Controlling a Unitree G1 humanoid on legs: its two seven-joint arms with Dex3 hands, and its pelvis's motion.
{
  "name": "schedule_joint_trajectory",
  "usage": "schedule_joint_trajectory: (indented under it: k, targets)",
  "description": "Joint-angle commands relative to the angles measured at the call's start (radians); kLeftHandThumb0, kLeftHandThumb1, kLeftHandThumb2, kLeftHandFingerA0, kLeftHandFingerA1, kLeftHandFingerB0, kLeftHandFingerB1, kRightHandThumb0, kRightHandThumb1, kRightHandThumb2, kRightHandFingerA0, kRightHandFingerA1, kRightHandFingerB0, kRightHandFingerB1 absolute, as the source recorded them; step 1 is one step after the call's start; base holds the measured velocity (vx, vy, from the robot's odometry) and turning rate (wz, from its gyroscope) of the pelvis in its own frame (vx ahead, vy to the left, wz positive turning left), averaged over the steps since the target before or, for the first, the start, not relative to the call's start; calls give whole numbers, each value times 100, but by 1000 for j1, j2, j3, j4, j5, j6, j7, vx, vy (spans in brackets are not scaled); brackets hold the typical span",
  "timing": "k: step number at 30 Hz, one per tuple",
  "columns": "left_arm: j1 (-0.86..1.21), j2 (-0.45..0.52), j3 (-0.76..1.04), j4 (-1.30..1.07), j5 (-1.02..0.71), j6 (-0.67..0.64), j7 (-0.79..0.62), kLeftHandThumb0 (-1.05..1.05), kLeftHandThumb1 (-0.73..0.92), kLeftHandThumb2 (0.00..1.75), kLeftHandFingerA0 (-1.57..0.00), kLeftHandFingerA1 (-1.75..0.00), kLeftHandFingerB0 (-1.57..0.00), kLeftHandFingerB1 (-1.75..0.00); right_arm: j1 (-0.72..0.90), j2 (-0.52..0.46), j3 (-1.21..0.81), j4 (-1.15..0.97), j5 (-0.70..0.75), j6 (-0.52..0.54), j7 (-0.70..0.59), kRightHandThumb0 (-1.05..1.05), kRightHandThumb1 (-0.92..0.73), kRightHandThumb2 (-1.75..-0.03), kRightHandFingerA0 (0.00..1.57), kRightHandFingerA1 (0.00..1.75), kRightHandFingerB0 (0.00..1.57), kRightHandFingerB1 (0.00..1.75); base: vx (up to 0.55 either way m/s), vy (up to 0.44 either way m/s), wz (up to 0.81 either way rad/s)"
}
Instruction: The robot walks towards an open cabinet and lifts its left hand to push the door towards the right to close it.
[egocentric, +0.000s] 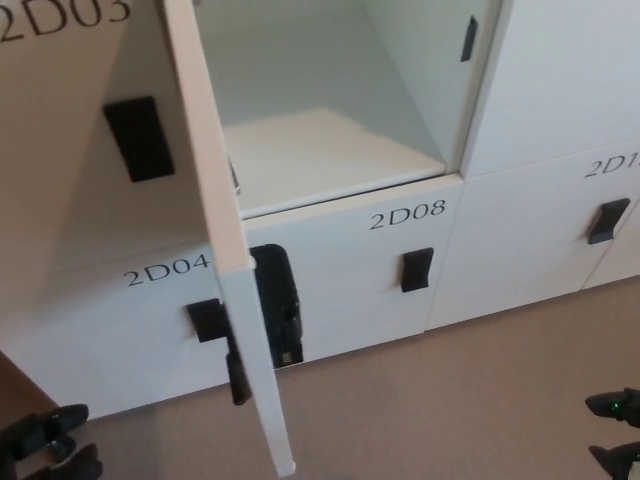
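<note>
My left hand (50, 445) sits low in the bottom-left corner of the head view, down by the floor (450, 400) and well short of the door (225, 240); only dark finger parts show at the frame edge, so I cannot tell whether the fingers are apart or closed. My right hand (615, 435) pokes in at the bottom-right corner, just two black fingertips with a small green light, and I cannot tell its finger state either. The cabinet (330, 130) stands open ahead of me, its door swung out edge-on toward the camera, left of the empty compartment, with a black latch block (278, 305) on its inner face. I can read "2D03" (65, 18) at top left, "2D04" (167, 270) on the lower-left door, "2D08" (407, 213) under the open compartment, and a cut-off "2D1" (612, 165) at the right edge.
</note>
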Motion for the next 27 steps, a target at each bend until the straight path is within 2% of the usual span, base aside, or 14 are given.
schedule_joint_trajectory:
  k: [1, 10, 17, 18, 19, 27]
  targets:
    - [-4, 14, 9, -14, -3, -9, 2, -25, 61, 58, -76, -50, -61, -46, 2, -5, -9, -2, 5, -5, -6, -25, -69, -60, 64, 47, 47, 39, -21, -83, -1]
    - [4, -9, 51, -114, -45, 0, 14, -26, 60, 58, -76, -48, -64, -46, 10, -5, -12, 7, 5, -15, -12, -25, -69, -60, 66, 48, 48, 39, 0, 0, 0]
    - [-55, -2, 35, -377, -57, 91, -1, -30, 59, 58, -76, -46, -62, -43, 15, 0, -18, 6, 12, -18, -15, -24, -70, -60, 66, 48, 49, 39, 0, 0, 0]
    - [-86, 2, 19, -438, -50, 128, 3, -25, 62, 58, -71, -49, -55, -45, 14, 1, -19, 5, 12, -12, -15, -25, -69, -60, 67, 48, 49, 39, 0, 0, 0]
    - [-107, 4, 9, -482, -47, 158, 6, -25, 62, 58, -71, -49, -55, -45, 13, 2, -19, 4, 12, -8, -15, -25, -69, -60, 67, 48, 49, 39, 0, 0, 0]
    - [-261, -3, -54, -625, -18, 317, 31, -24, 66, 59, -67, -50, -54, -45, 11, 8, -17, 0, 9, -5, -22, -24, -69, -60, 66, 48, 49, 39, 0, 0, 0]
